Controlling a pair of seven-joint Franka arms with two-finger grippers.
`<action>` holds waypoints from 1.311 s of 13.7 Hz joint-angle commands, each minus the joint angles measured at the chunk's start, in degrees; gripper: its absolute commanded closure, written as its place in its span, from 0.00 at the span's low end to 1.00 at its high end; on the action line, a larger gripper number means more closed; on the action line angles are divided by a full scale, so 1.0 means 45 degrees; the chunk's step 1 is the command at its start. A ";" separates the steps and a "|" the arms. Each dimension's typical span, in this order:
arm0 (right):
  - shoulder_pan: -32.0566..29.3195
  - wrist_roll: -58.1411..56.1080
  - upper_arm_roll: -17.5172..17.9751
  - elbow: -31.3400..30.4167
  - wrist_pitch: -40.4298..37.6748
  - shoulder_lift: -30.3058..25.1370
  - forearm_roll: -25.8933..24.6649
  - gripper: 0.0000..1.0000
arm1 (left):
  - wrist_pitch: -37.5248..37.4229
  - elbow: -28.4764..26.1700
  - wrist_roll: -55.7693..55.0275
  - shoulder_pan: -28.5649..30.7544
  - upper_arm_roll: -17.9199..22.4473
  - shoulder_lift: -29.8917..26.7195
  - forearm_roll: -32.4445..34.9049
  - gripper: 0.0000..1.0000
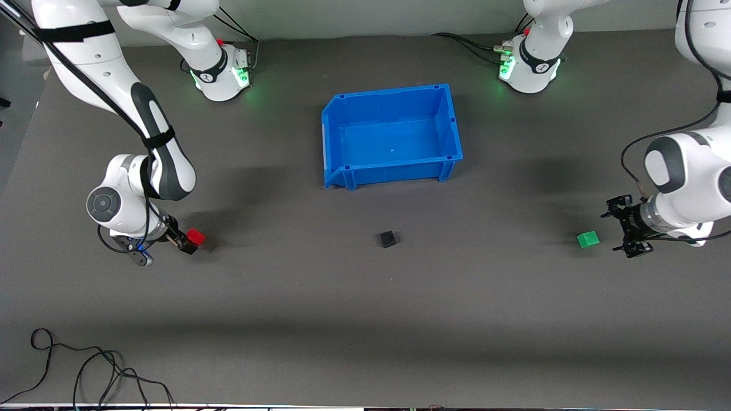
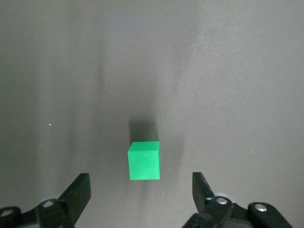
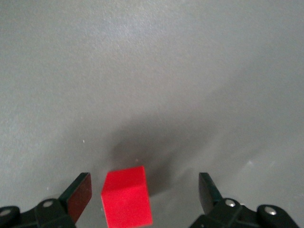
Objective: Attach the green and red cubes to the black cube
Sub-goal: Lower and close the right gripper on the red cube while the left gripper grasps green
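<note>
- Black cube [image 1: 388, 238] sits alone mid-bench, at the blue bin's [image 1: 342, 123] 6 o'clock, with nothing attached yet.
- Left gripper [image 1: 627, 228], fingers spread wide, is at the green cube's [image 1: 587, 239] 3 o'clock, not touching it.
- Right gripper [image 1: 184, 242], also spread, brackets the red cube [image 1: 196, 236] without clamping it.
- Both pickups and both joins appear still to come.

Even, diffuse overhead light falls on the dark matte bench [image 1: 365, 319], which shows no glare; broad soft shadows of the arms lie across it, and green indicator lights glow at both arm bases. In the wrist views the green cube [image 2: 144, 160] and red cube [image 3: 127, 196] appear sharp and cast short soft shadows, while the bench surface brightens unevenly toward one side.
</note>
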 commanded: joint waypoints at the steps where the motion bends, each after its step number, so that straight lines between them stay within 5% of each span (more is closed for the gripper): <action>1: -0.0038 0.0077 -0.0004 0.0612 -0.0020 0.0487 -0.0031 0.06 | 0.1145 -0.0507 -0.0680 -0.0184 0.0072 0.0460 0.0474 0.08; 2: -0.0019 0.0135 0.0015 0.0612 -0.0020 0.0545 -0.0030 0.20 | 0.1439 -0.0644 -0.0681 -0.0145 0.0072 0.0578 0.0708 0.08; 3: -0.0019 0.0194 0.0015 0.0612 -0.0020 0.0546 -0.0011 0.23 | 0.1751 -0.0781 -0.0681 -0.0087 0.0072 0.0637 0.0827 0.08; 6: 0.0001 0.0214 0.0054 0.0572 -0.0039 0.0721 0.0301 0.24 | 0.2533 -0.0860 -0.0681 -0.0125 0.0092 0.1104 0.0944 0.08; 8: 0.0040 0.0214 0.0074 0.0572 -0.0098 0.0722 0.0535 0.17 | 0.2731 -0.0860 -0.0700 -0.0164 0.0111 0.1320 0.0984 0.17; 9: 0.0117 0.0214 0.0093 0.0572 -0.0136 0.0722 0.0536 0.14 | 0.2731 -0.0860 -0.1048 -0.0087 0.0111 0.1321 0.0984 0.32; 11: 0.0274 0.0214 0.0093 0.0572 -0.0137 0.0741 0.0556 0.14 | 0.2731 -0.0841 -0.1384 -0.0086 0.0247 0.1379 0.1313 0.88; 12: 0.0255 0.0233 0.0093 0.0572 -0.0137 0.0741 0.0556 0.16 | 0.2731 -0.0841 -0.1538 -0.0183 0.0248 0.1515 0.1548 1.00; 15: 0.0274 0.0234 0.0152 0.0572 -0.0235 0.0722 0.0827 0.60 | 0.2401 -0.0685 -0.1521 -0.0204 0.0229 0.1283 0.1551 1.00; 18: 0.0313 0.0039 0.0152 0.0631 -0.0254 0.0546 0.0966 0.76 | 0.0824 0.0015 -0.1365 -0.0320 0.0112 0.0815 0.1570 1.00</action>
